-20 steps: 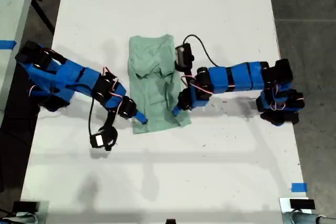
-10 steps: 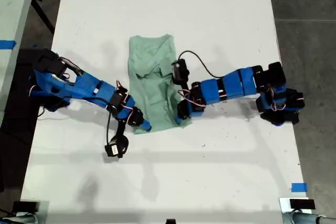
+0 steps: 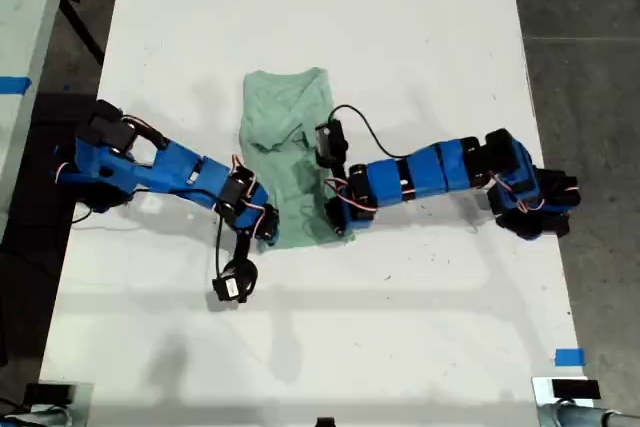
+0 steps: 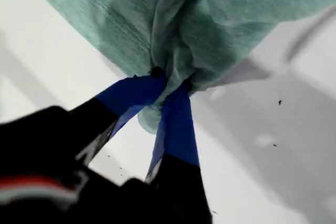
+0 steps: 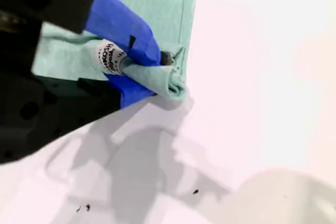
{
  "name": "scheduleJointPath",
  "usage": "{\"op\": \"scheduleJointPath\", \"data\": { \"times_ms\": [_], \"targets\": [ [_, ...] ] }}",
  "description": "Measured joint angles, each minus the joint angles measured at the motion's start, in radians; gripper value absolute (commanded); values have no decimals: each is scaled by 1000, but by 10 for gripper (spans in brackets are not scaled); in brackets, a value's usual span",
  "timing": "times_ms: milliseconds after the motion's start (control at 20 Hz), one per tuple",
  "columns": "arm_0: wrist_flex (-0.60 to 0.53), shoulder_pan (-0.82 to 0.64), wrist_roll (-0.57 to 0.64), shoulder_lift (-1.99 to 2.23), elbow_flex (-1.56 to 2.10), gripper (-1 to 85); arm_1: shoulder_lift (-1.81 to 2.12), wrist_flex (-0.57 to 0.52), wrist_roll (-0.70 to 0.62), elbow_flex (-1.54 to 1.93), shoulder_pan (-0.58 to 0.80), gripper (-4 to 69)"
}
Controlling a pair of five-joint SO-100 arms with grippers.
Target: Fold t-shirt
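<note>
Both my arms are built from bright blue plastic segments joined by black servo motors, seen from above in the exterior view. Thin red and white wires loop between the joints. A black cable curls from each forearm to a small black camera module near the wrist. My first gripper (image 4: 170, 85) has two flat blue fingers tapering from a black body, with a red stripe on the housing. My second gripper (image 5: 157, 72) has blue fingers on a black mount with round holes, and a white printed label beside them.
</note>
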Motion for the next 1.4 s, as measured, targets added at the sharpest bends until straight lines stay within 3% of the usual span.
{"op": "scheduleJointPath", "data": {
  "times_ms": [150,300,650,850,1150,1400],
  "targets": [
    [123,23,25,-6,-127,-1,-5,94,26,-97,-26,-10],
    [229,77,51,-17,-270,-1,11,121,64,-140,-80,-10],
    [270,163,71,57,-339,-1,149,127,98,-160,-167,-10],
    [322,153,135,83,-385,-1,149,100,-5,-169,-104,-10],
    [491,-72,316,225,-391,-1,149,83,-219,-206,126,-10],
    [554,-290,468,227,-391,-1,149,58,-362,-206,287,-10]
  ]
}}
